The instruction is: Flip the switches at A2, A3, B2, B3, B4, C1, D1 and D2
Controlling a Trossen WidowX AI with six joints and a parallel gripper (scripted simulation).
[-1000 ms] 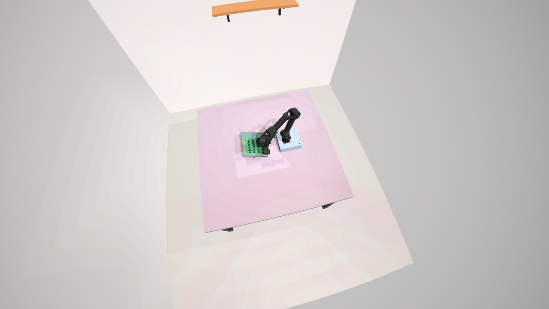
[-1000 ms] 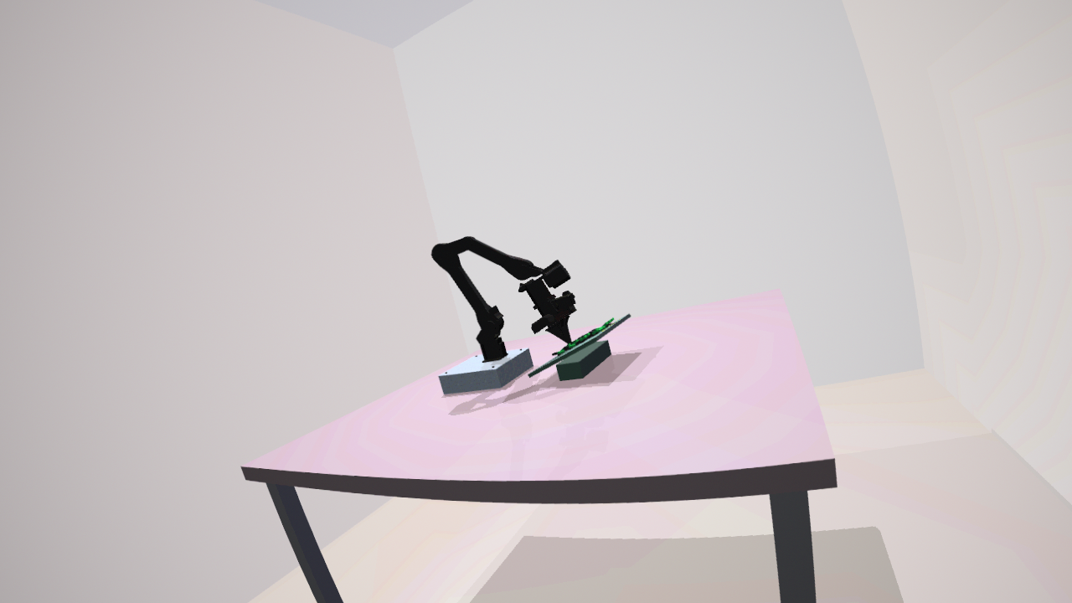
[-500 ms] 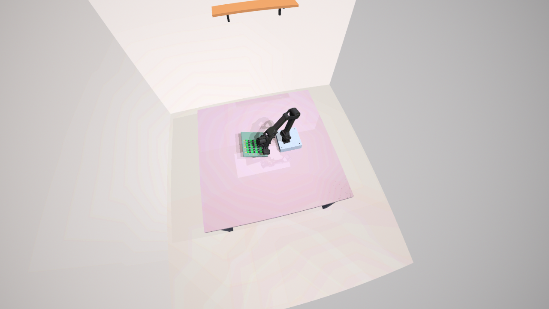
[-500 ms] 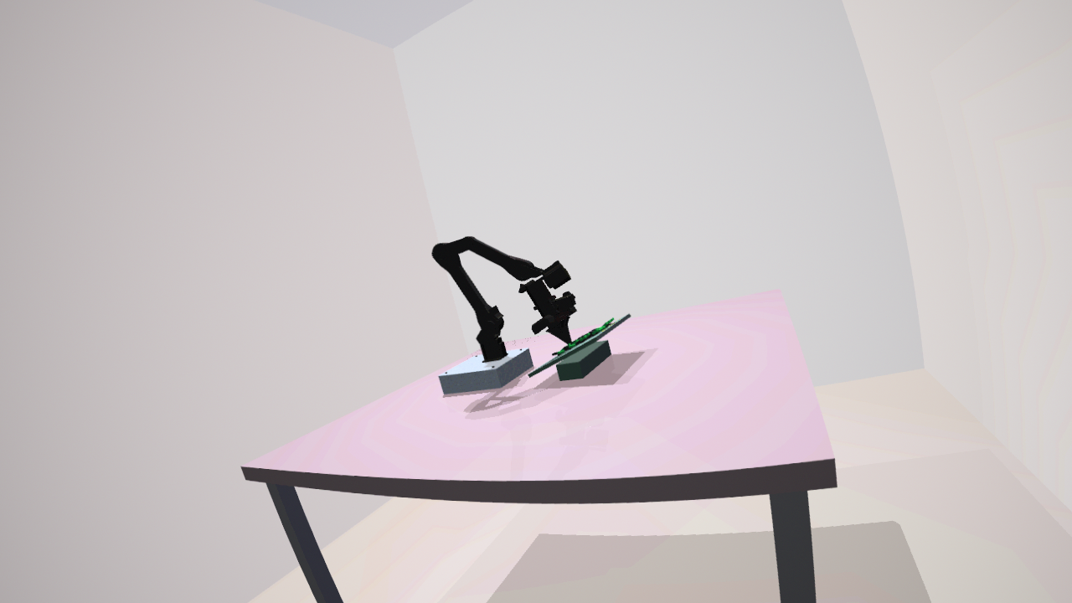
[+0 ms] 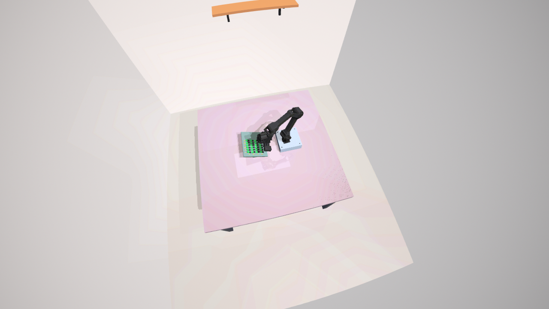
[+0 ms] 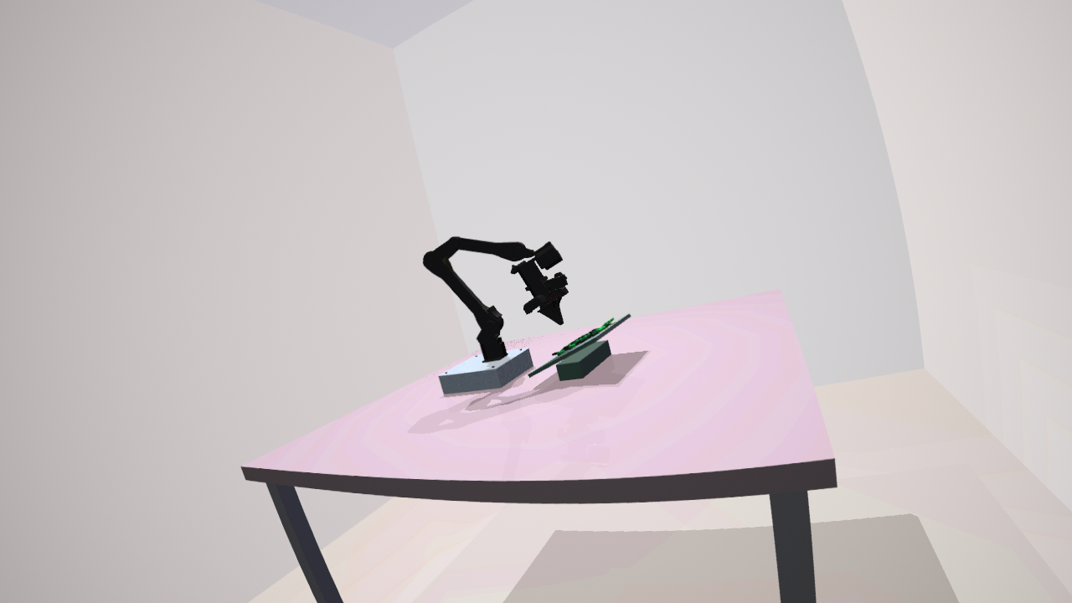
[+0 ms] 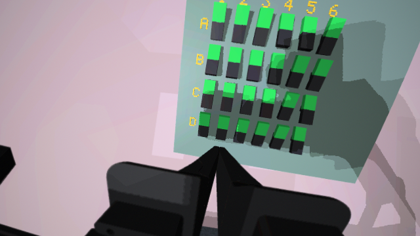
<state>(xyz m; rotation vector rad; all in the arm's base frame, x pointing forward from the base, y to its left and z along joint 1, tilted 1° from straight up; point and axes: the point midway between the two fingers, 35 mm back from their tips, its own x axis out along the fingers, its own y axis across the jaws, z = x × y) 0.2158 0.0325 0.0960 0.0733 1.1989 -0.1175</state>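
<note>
The tilted teal panel carries green-and-black rocker switches in rows A to D, columns 1 to 6. In the wrist view I see A2, A3, B2, B3, B4, C1, D1 and D2. Their green halves face away from the arm. I cannot tell surely which end of each is raised. My gripper is shut and empty. It hangs above the panel, clear of the switches, its tips appearing just below D2 in the wrist view.
The panel rests on a dark green block on the pink table. The arm's pale blue base stands close to the panel's near edge. An orange shelf is on the wall. The arm's shadow falls over the panel's right part.
</note>
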